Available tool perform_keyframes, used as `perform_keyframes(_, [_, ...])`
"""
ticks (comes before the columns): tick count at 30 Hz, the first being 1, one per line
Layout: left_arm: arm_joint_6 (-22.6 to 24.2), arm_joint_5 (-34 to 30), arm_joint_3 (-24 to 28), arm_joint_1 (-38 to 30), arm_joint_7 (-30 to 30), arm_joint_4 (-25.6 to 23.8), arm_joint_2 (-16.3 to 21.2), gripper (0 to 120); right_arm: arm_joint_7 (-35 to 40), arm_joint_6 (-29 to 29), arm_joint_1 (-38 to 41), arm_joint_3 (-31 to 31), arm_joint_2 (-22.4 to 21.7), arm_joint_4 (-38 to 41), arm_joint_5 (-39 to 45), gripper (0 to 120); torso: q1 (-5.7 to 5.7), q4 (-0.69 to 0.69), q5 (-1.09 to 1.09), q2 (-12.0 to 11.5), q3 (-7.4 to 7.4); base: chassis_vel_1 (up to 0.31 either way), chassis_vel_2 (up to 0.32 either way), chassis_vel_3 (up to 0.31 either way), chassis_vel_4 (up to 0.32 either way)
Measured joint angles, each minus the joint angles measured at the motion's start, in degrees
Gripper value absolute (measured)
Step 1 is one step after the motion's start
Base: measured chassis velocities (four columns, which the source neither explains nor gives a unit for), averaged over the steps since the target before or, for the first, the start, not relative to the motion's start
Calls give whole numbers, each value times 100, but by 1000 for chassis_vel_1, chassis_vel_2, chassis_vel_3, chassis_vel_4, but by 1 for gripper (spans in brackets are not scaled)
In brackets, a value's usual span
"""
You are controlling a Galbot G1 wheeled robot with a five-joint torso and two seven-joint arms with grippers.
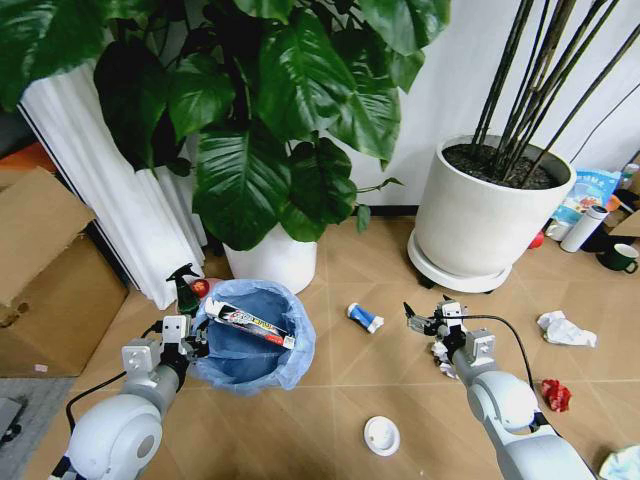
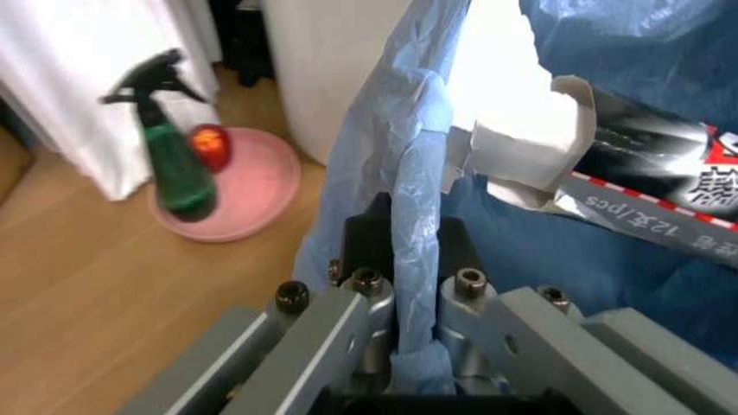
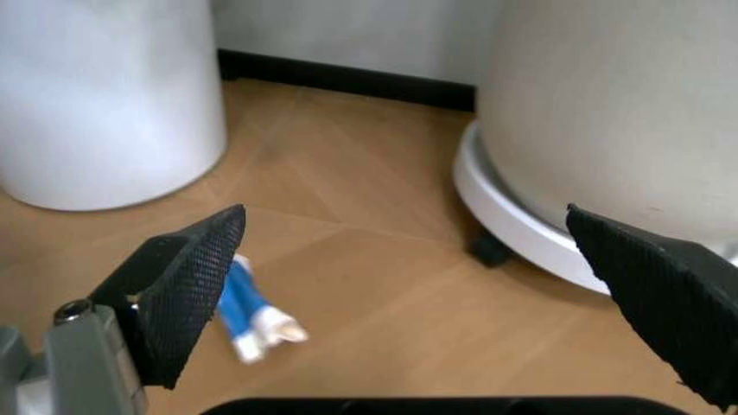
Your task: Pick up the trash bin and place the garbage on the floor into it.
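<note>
Trash bin [image 1: 250,335] up front, near left, its blue bag folded over the rim, and the left tool [image 1: 192,340] is clamped right on that rim, fingers pinched tight onto the plastic. Across the bin's mouth lies a printed tube [image 1: 250,322], one end open in the left wrist view. Behind the bin, a green spray bottle [image 2: 173,147] on a pink dish [image 2: 248,186] beside the white plant pot [image 1: 275,262].

Over on the right, the right tool [image 1: 421,322] hangs above the floor [image 1: 330,400] with its fingers spread wide and nothing between them. Garbage everywhere: a blue-white squeezed tube [image 1: 365,318] just left of that tool, a white round lid [image 1: 381,435] nearer, crumpled tissue [image 1: 565,329] far right, a red wrapper [image 1: 556,394] beside the forearm, and possibly more tissue tucked under the wrist.
</note>
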Motion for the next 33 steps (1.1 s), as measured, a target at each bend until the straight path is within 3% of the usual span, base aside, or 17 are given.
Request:
perform_keyframes(10, [-22,60,-12,80,18,-65,-27,0,-10,30,-45,17,17,26,0,100,-1,0,-1,0,0,-157,-154,154,135])
perform_keyframes(33, [-57,118,-34,149,28,-154,-72,0,-217,245,-149,52,-81,25,-109,100,0,-3,2,0,0,18,15,-16,-14])
